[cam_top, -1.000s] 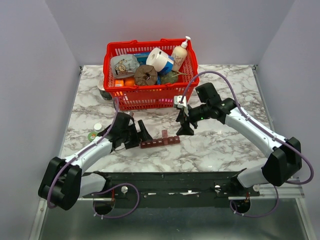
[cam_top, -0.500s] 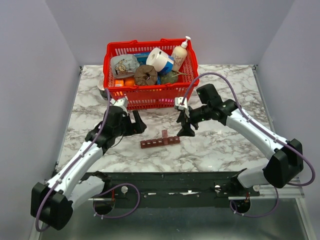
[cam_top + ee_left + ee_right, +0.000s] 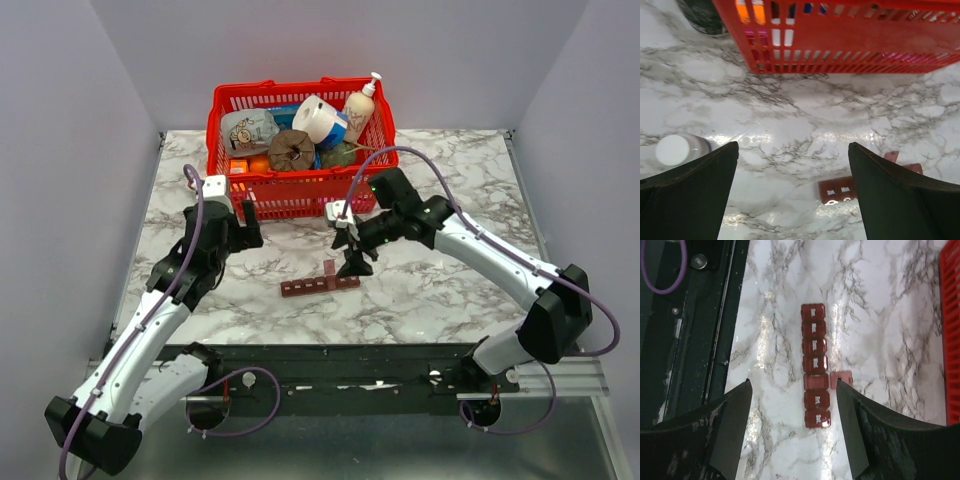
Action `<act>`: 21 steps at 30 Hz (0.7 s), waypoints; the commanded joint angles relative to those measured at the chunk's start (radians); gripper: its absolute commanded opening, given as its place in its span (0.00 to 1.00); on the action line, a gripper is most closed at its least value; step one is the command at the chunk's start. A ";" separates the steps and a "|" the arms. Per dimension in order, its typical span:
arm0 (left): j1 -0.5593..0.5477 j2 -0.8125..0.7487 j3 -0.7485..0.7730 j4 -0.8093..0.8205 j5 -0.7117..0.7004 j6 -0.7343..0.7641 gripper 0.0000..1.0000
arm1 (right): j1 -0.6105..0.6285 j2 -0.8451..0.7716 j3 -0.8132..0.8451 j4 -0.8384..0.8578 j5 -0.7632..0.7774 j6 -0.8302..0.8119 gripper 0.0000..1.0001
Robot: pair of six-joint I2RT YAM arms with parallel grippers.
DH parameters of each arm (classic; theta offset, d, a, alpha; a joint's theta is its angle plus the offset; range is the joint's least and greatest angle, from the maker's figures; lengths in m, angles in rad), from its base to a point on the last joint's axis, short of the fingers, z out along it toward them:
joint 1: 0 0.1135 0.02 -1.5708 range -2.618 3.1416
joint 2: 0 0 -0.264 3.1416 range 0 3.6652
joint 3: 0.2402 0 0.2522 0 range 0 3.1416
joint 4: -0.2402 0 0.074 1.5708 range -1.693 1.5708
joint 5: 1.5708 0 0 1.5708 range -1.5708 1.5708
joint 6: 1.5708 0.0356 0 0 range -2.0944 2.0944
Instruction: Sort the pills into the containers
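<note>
At desk (image 3: pixel 450 290) centre lies the pill organizer (image 3: pixel 320 285), one lid (image 3: pixel 329 267) raised and no pills visible; sorting seems barely begun. Right pincer (image 3: pixel 353 265) at its 1 o'clock and left pincer (image 3: pixel 248 228) at 10 o'clock are both spread and empty.

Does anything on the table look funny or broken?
Just one thing: the pill organizer has one lid flipped open sideways, third from one end, while the other six are shut. Nothing looks spilled or broken.
</note>
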 commanded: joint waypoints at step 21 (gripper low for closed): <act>0.497 0.169 0.090 -0.406 -0.137 -0.181 0.97 | 0.094 0.074 0.061 0.099 -0.009 0.046 0.77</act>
